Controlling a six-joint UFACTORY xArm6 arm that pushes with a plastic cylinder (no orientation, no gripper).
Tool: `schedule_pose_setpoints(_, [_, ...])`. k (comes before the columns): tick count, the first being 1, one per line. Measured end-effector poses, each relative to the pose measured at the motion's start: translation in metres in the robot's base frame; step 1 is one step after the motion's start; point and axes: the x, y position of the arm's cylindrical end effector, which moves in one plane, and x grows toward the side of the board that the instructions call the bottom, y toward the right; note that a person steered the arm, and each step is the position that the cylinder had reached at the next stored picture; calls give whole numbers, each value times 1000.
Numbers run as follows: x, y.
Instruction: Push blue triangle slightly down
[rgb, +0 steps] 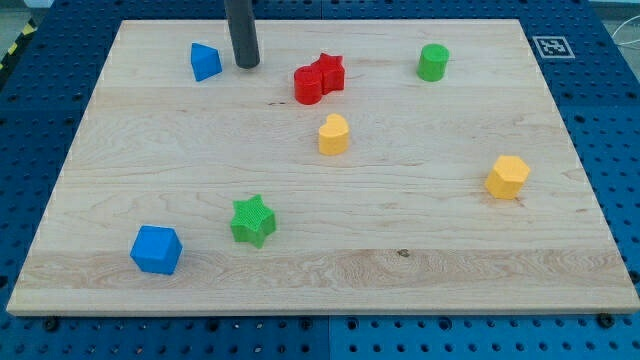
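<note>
The blue triangle (205, 61) lies near the view's top left on the wooden board (450, 250). My tip (246, 65) stands just to the right of the blue triangle, a small gap apart, at about the same height in the view. The dark rod rises from it out of the view's top edge.
A red cylinder (308, 86) and a red star (329, 71) touch each other right of my tip. A green cylinder (433, 62) is at top right. A yellow heart-like block (333, 134), yellow hexagon (507, 177), green star (252, 220) and blue cube (156, 250) lie lower.
</note>
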Motion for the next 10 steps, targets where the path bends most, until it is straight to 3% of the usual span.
schedule_pose_setpoints(4, [-29, -22])
schedule_pose_setpoints(10, [-11, -38])
